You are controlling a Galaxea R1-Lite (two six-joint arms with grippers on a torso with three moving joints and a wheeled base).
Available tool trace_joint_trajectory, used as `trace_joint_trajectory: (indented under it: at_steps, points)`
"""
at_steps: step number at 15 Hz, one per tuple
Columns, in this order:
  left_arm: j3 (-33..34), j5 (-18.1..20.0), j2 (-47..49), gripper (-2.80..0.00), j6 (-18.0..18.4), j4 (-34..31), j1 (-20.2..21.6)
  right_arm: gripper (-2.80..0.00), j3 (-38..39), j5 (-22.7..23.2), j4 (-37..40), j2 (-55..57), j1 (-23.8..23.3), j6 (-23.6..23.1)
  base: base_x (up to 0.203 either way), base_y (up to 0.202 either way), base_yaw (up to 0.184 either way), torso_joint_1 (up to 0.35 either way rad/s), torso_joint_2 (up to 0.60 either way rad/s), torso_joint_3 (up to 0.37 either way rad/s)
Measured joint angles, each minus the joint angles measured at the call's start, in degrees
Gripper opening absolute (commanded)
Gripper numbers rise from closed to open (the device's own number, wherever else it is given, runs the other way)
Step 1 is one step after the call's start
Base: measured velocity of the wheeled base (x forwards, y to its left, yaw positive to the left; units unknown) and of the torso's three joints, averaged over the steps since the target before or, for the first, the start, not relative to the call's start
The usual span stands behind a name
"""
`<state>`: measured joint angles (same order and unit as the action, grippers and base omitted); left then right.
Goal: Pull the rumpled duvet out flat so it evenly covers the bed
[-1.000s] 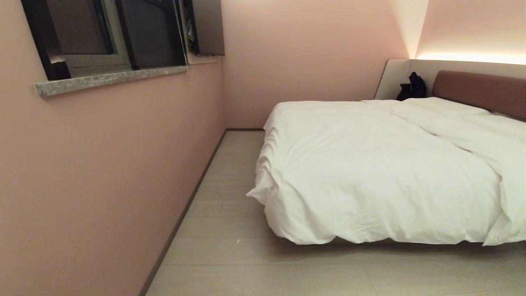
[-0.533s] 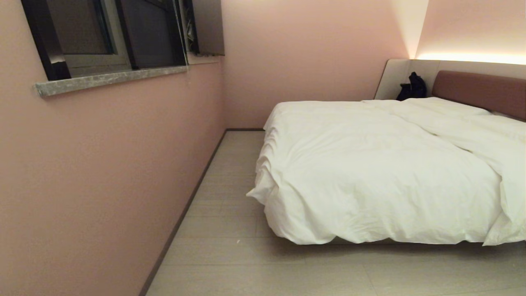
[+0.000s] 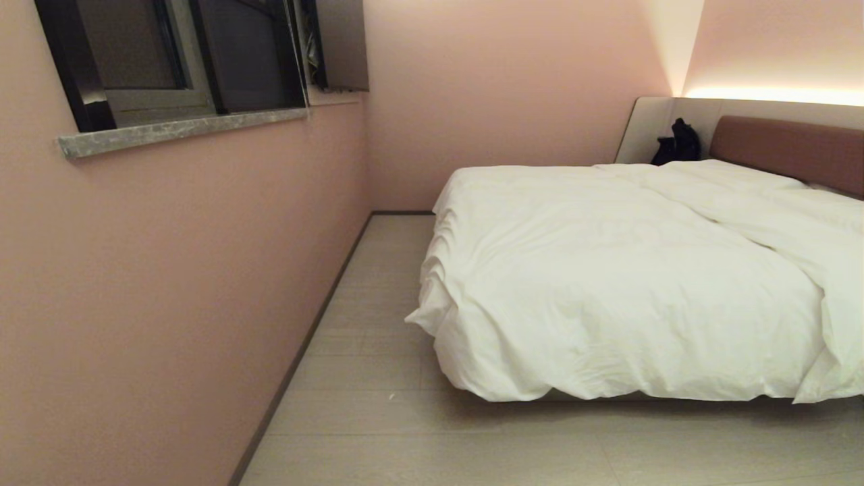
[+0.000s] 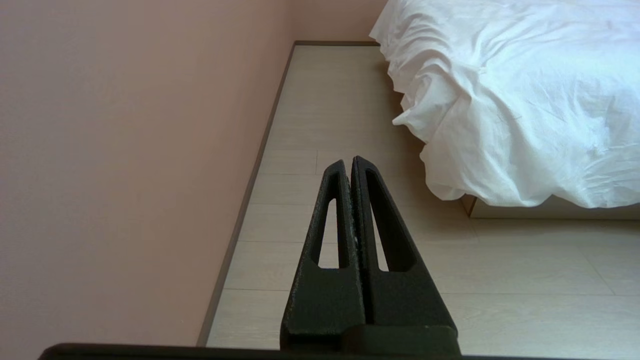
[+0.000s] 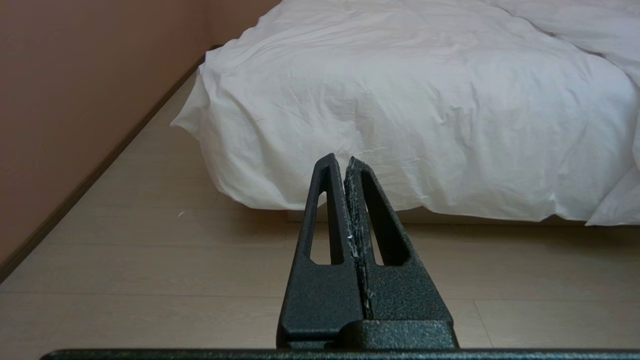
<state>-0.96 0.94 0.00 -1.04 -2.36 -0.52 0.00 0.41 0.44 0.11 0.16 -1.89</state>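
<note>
The bed [image 3: 783, 145] is set on the right side of the room, with its headboard at the far right. The duvet [image 3: 628, 283] is spread on top of the bed and is hung over the near end and the left side, down close to the floor [image 3: 378, 378]. A strip of floor is left between the bed and the wall [image 3: 169, 304] on the left. A window [image 3: 182, 54] is set high in that wall, above a ledge [image 3: 182, 128]. A bag [image 3: 677, 143] is placed behind the bed, just beside the headboard. Both grippers are kept low over the floor in front of the bed, the left gripper [image 4: 348, 161] nearer the wall, the right gripper [image 5: 340, 159] before the duvet's hanging edge.
</note>
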Motion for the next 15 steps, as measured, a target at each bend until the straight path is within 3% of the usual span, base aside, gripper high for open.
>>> trace_joint_trajectory:
  at_steps: [15]
  points:
    - [0.00, 0.01, 0.00, -2.80, 0.03, 0.00, 0.00, -2.80, 0.00, 0.10, -0.03, 0.00, 0.00, -0.01, 0.000, 0.000, 0.000, 0.000, 0.00, 0.000]
